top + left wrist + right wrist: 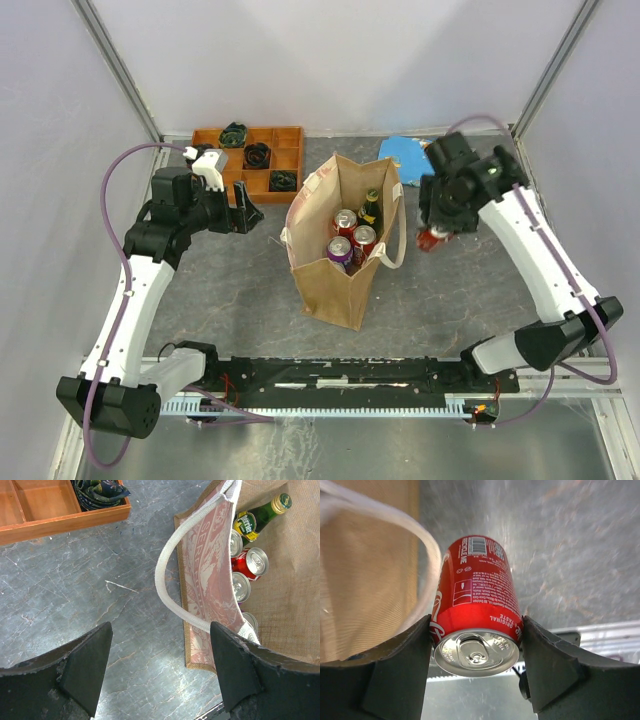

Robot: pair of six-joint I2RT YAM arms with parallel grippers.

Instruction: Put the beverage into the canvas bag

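Observation:
The tan canvas bag (pixel 335 275) with white loop handles stands open at the table's middle, with several cans and a green bottle (pixel 371 209) inside. It also shows in the left wrist view (pixel 210 575) and the right wrist view (pixel 365 575). My right gripper (pixel 436 238) is shut on a red cola can (pixel 476 605), held above the table just right of the bag, next to its white handle (pixel 427 545). The can shows red under the gripper in the top view (pixel 432 240). My left gripper (pixel 248 214) is open and empty, left of the bag (pixel 160 655).
An orange compartment tray (pixel 290 150) with dark bundled items sits at the back left; its corner shows in the left wrist view (pixel 60 522). A blue flat object (pixel 405 152) lies at the back right. Metal frame posts flank the table.

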